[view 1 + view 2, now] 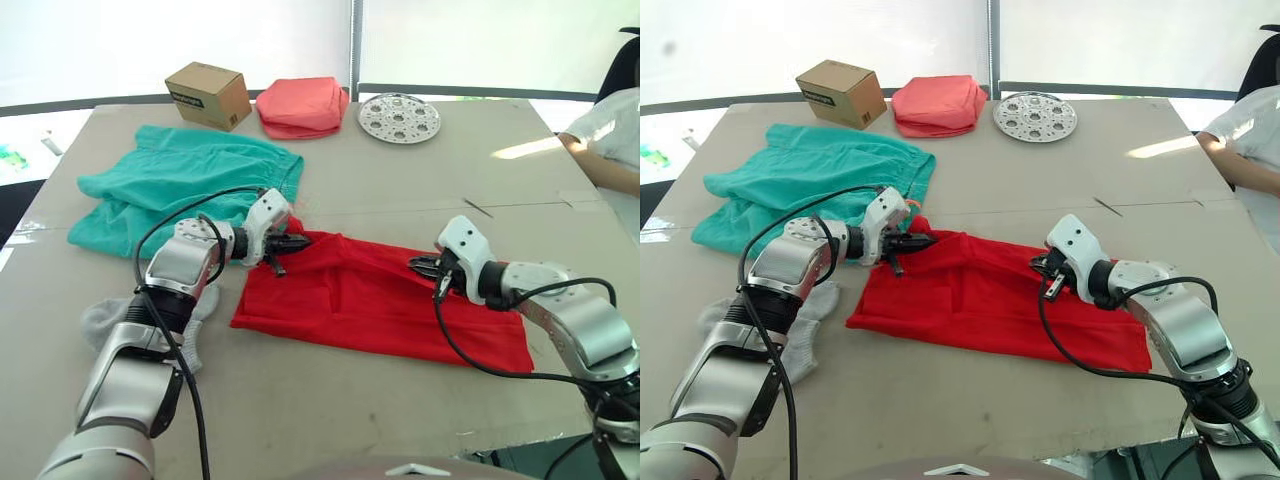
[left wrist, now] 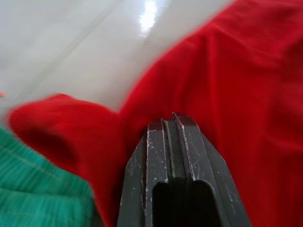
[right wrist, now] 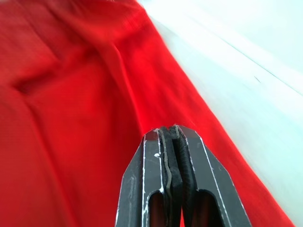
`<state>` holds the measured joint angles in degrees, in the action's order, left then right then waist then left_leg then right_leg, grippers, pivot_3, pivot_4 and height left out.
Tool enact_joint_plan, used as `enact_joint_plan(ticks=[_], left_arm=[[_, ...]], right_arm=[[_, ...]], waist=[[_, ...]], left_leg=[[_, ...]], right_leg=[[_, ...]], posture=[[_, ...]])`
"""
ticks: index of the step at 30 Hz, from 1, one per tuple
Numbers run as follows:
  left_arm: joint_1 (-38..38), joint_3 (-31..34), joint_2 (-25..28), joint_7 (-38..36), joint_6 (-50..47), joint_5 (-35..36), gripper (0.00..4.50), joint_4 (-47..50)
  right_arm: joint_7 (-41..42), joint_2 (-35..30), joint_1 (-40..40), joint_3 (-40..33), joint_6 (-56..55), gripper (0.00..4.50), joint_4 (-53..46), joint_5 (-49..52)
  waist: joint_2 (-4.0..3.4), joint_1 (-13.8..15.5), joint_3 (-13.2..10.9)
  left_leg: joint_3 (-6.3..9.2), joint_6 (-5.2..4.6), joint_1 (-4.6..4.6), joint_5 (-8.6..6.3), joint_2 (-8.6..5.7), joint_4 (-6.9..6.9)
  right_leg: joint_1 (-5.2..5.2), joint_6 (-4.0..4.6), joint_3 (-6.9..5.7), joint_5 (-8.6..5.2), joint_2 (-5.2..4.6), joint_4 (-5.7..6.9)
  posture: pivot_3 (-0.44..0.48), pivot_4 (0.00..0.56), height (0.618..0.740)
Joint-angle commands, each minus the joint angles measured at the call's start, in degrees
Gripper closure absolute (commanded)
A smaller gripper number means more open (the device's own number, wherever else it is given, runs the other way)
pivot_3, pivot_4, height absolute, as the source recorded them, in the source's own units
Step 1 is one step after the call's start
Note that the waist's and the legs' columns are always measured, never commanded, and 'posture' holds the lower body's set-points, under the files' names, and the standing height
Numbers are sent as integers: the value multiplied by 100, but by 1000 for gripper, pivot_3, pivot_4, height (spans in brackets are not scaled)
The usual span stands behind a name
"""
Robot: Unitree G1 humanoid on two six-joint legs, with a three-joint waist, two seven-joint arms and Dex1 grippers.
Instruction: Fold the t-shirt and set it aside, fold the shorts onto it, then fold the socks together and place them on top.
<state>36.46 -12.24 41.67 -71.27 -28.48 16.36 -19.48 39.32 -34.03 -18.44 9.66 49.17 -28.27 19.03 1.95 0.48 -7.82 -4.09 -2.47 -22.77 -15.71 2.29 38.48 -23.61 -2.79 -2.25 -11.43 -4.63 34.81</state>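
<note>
The red t-shirt (image 1: pixel 370 300) lies as a long flat strip across the table's middle. My left gripper (image 1: pixel 295 243) is at its far left corner, shut on a pinch of the red cloth; the left wrist view shows the closed fingertips (image 2: pixel 161 124) pressed into the fabric. My right gripper (image 1: pixel 418 265) is at the strip's far edge, right of centre, also shut on the t-shirt (image 3: pixel 71 118), with a ridge of cloth running up to its tips. The teal shorts (image 1: pixel 180 180) lie spread out at the far left, touching the t-shirt's corner. The grey socks (image 1: pixel 800 340) lie under my left forearm.
A cardboard box (image 1: pixel 208 94), a folded salmon-pink cloth bundle (image 1: pixel 302 105) and a round perforated metal disc (image 1: pixel 399 117) stand along the far edge. A person's arm in a white sleeve (image 1: pixel 610 130) rests at the table's right side. Bare tabletop (image 1: pixel 330 410) lies in front of the t-shirt.
</note>
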Motion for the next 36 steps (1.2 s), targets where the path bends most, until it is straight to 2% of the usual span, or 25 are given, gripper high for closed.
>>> enact_joint_plan(ticks=[1,5,8,12,14,18,23,29,32,36], left_arm=[[-245,138,534,-1254,85,415,4460,497],[-218,464,588,-1518,132,659,4460,375],[-84,611,393,-1298,178,640,4460,236],[270,836,-353,-301,183,526,4460,71],[434,708,-690,264,449,132,4460,-190],[678,496,-1035,635,659,-293,4460,-670],[970,236,-1255,337,1171,-594,4460,-1383],[1386,75,-1144,-1122,1519,-584,4460,-2209],[1420,54,-955,-1919,1482,-490,4460,-2120],[1102,-72,-725,-2122,1542,-292,4460,-1606]], right_arm=[[293,-34,135,-164,-324,4500,-339,313],[271,-63,209,-238,-442,4500,-326,323],[177,-99,206,-234,-535,4500,-173,195],[-95,-10,31,-73,-663,4500,199,-132],[-139,146,-133,94,-734,4500,414,-231],[-89,407,-403,306,-901,4500,756,-331],[128,648,-642,481,-1118,4500,978,-303],[210,667,-612,522,-1125,4500,921,-297],[203,622,-523,490,-1082,4500,820,-287],[155,591,-429,474,-1063,4500,740,-286]], waist=[[-1,-14,-1],[-6,47,-4],[-3,49,-2],[0,55,0],[2,32,0],[1,-21,0],[0,-15,0],[0,22,0],[0,14,0],[-1,11,-1]], left_leg=[[4,0,1,0,2,-1],[9,0,1,0,1,5],[21,-1,0,0,-1,17],[22,-2,-3,0,-12,23],[12,-3,-5,0,-13,24],[4,-2,-1,0,-2,22],[4,-2,-2,0,0,16],[0,-2,-4,0,-1,17],[0,-2,-4,0,-1,17],[3,-2,-4,0,0,17]], right_leg=[[-2,0,2,0,-3,1],[-2,0,1,-1,-8,3],[-1,-2,0,-1,-17,4],[6,-2,0,1,-22,10],[6,-2,-1,1,-14,10],[6,-22,1,13,6,11],[4,-23,1,13,8,8],[4,-9,1,6,3,7],[4,-2,1,1,3,8],[3,-1,1,1,3,9]], posture=[[0,150,740],[0,150,740],[0,150,740],[0,150,740],[0,150,740],[0,150,740],[0,150,740],[0,150,740],[0,150,740],[0,150,740]])
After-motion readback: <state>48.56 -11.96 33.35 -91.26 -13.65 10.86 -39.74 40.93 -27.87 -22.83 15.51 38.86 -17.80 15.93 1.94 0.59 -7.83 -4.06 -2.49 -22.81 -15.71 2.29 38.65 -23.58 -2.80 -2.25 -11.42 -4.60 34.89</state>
